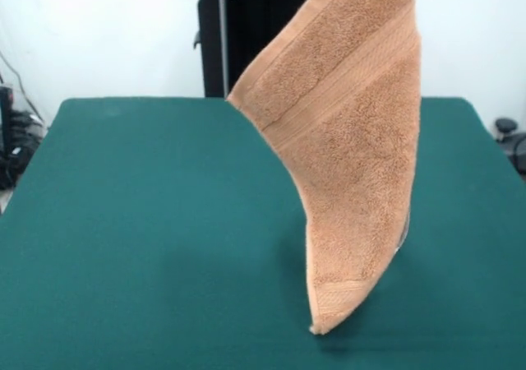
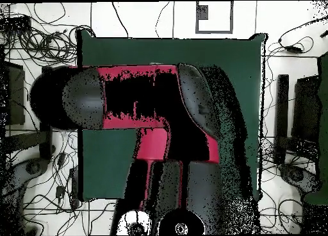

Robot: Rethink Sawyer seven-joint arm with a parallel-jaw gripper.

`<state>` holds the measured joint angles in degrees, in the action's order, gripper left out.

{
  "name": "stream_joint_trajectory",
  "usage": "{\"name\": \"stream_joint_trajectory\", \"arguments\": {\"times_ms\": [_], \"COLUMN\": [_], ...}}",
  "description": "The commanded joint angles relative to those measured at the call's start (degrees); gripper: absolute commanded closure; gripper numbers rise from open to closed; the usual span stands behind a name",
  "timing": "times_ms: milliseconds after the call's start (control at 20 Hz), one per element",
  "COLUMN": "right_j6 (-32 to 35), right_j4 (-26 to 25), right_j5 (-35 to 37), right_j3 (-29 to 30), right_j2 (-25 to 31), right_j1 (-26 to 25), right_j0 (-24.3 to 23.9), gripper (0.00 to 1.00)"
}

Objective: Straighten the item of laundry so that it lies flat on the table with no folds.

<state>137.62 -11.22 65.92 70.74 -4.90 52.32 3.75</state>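
Our end effector does not show in either view: in the front view the towel runs out of the top edge before the end effector holding it appears, and in the overhead view the red and black arm [image 2: 138, 99] covers the middle of the scene. We cannot tell how far the end effector is open, but it has hold of the towel.

We see the towel [image 1: 353, 140] hanging in the air over the counter [image 1: 148, 222], right of the counter's middle in the front view. It is light orange-tan terry, broad at the top and tapering to a point at the bottom. That lowest corner [image 1: 316, 329] sits low over the near part of the green surface, with a faint shadow beside it; we cannot tell whether it touches. A woven border band [image 1: 353, 78] crosses the upper part on a slant, rising from left to right, and a second band [image 1: 341, 292] lies just above the bottom tip. The left edge curves inward as it drops, while the right edge falls nearly straight.

Behind the far edge of the counter we see the dark pedestal [image 1: 246, 41] against a white wall. In the overhead view cables [image 2: 45, 22] lie on the pale floor around the counter.
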Motion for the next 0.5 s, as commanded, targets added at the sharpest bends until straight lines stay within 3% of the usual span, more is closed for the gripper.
{"name": "stream_joint_trajectory", "arguments": {"times_ms": [50,500], "right_j6": [11.9,11.8], "right_j4": [1.4,0.8], "right_j5": [-6.1,-11.6], "right_j3": [11.5,13.8], "right_j2": [-0.6,-2.8], "right_j1": [-1.0,-2.2], "right_j0": [2.7,4.4], "gripper": [1.00,1.00]}}
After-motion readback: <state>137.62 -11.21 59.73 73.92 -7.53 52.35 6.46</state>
